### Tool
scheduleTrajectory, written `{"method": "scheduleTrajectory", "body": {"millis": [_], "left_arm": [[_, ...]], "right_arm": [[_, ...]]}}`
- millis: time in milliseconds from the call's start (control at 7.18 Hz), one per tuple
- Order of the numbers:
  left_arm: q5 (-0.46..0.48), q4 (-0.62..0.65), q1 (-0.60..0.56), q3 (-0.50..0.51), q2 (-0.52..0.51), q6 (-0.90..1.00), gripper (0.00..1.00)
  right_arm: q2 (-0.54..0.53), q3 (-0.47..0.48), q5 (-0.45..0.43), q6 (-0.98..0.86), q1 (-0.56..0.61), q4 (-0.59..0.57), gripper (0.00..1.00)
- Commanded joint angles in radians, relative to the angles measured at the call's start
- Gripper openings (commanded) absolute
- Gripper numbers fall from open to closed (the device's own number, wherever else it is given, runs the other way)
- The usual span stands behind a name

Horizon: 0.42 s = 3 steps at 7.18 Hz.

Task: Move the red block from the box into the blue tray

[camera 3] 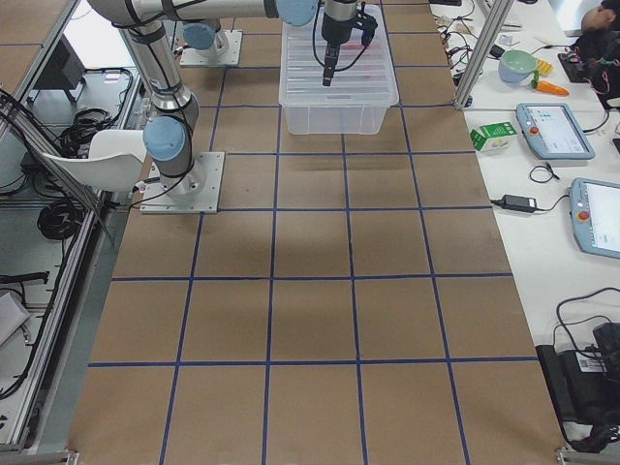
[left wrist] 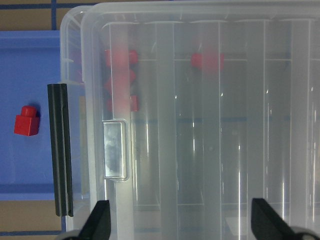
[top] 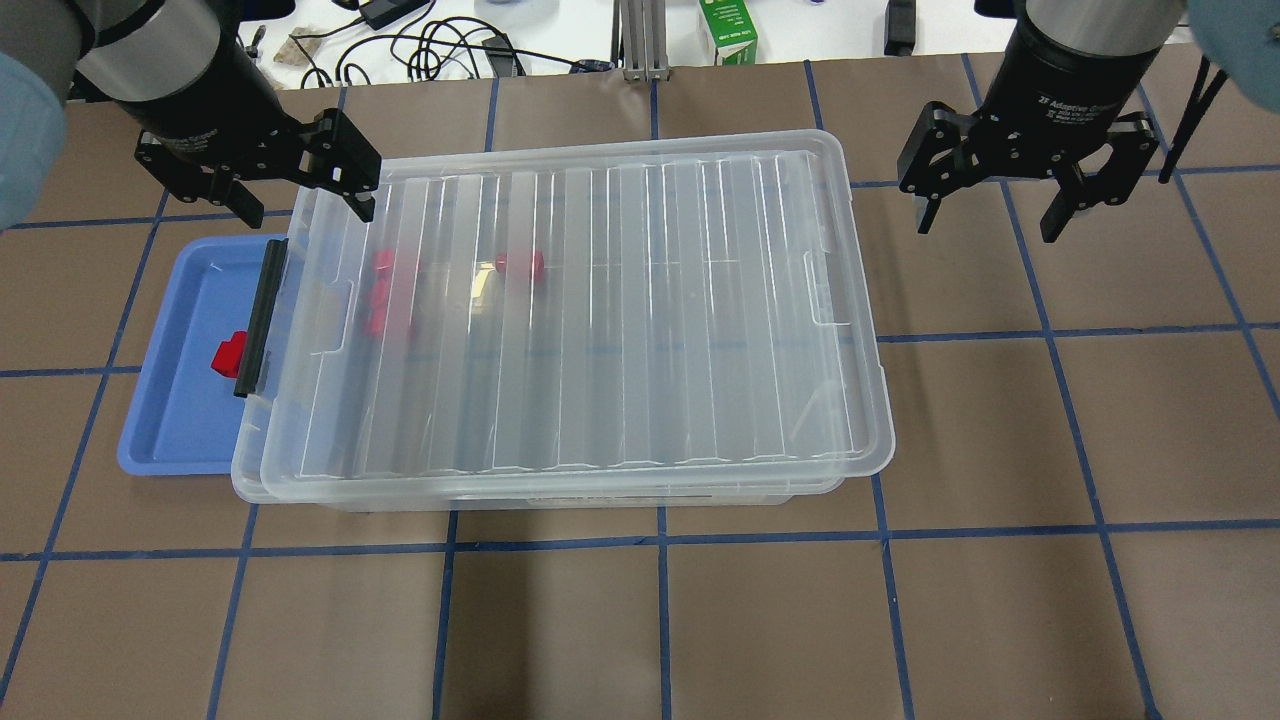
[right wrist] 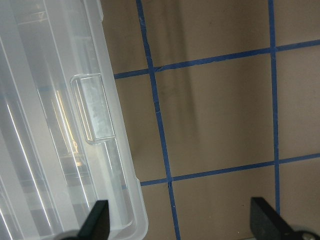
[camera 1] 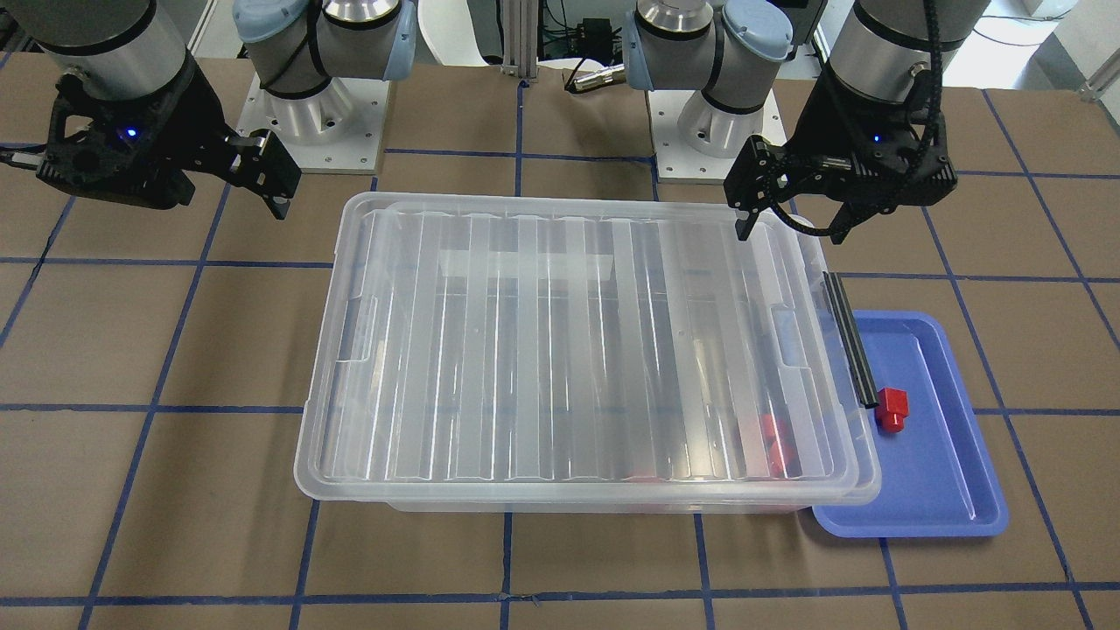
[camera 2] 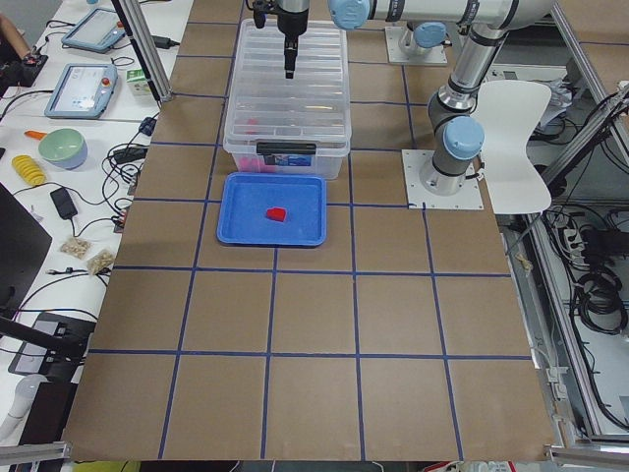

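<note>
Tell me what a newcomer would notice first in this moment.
The big clear box, closed, fills the middle of the table, with blurred spare blocks showing red through its top near the end on the robot's left. Beside that end sits the blue tray, with the red block lying alone in it. The left gripper and the right gripper hang open and empty near the box's two ends.

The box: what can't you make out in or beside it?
- Loose blocks in the box: red smears through the ribbed lid, overhead and left wrist views; count and shape unclear.
- The red block in the blue tray: overhead, partly behind the black latch.
- The tray's box-side edge: under the box rim, front view.
</note>
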Motion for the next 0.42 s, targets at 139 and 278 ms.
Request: {"method": "scheduleTrajectory", "body": {"millis": [139, 278], "left_arm": [[0.003, -0.012, -0.004, -0.006, -0.002, -0.001, 1.00], [0.001, -0.028, -0.004, -0.006, 0.003, -0.001, 1.00]], "right_arm": [[-0.002, -0.001, 0.000, 0.002, 0.000, 0.001, 1.00], [-0.002, -0.001, 0.000, 0.002, 0.000, -0.002, 1.00]]}}
